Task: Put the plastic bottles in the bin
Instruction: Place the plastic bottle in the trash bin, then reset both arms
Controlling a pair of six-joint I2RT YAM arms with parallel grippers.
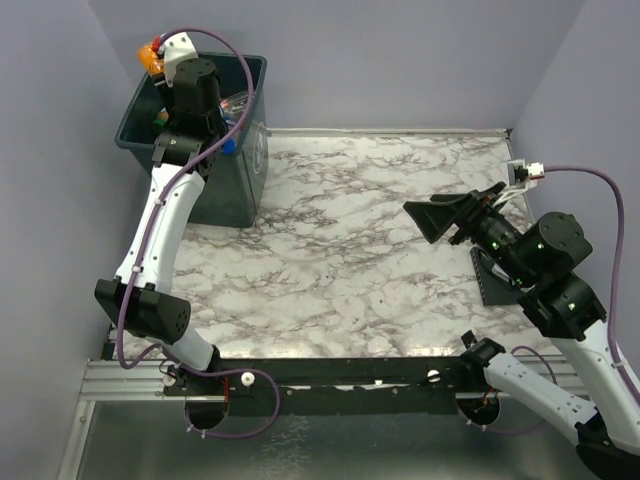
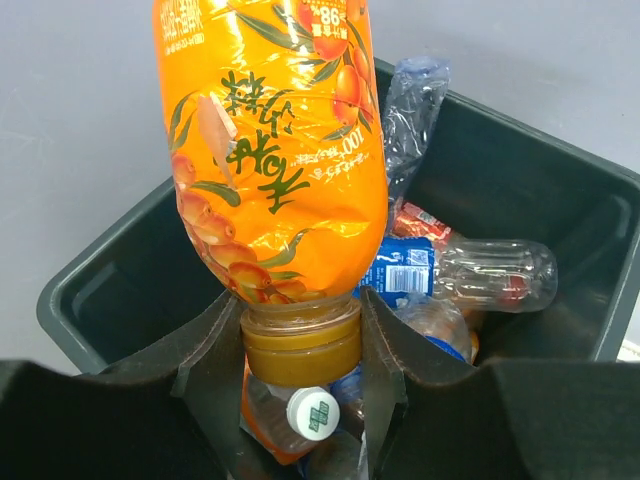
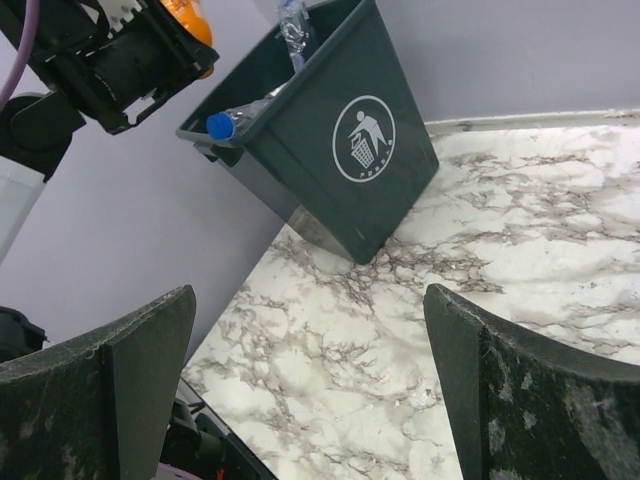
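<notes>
My left gripper (image 2: 300, 345) is shut on the cap and neck of an orange-labelled plastic bottle (image 2: 275, 170) and holds it over the open bin (image 2: 100, 290). The bottle's body points away from the wrist. Inside the bin lie several bottles, among them a clear one with a blue label (image 2: 470, 272) and one with a white cap (image 2: 312, 412). In the top view the bin (image 1: 245, 190) stands at the table's far left, with the orange bottle (image 1: 152, 55) above its far corner. My right gripper (image 1: 440, 222) is open and empty over the table's right side. Its wrist view shows the bin (image 3: 340, 150) with a blue-capped bottle (image 3: 222, 123) at its rim.
The marble table (image 1: 350, 260) is walled by purple-grey panels on three sides. A black pad (image 1: 495, 280) lies under the right arm near the right edge. The left arm (image 1: 160, 230) reaches along the left wall to the bin.
</notes>
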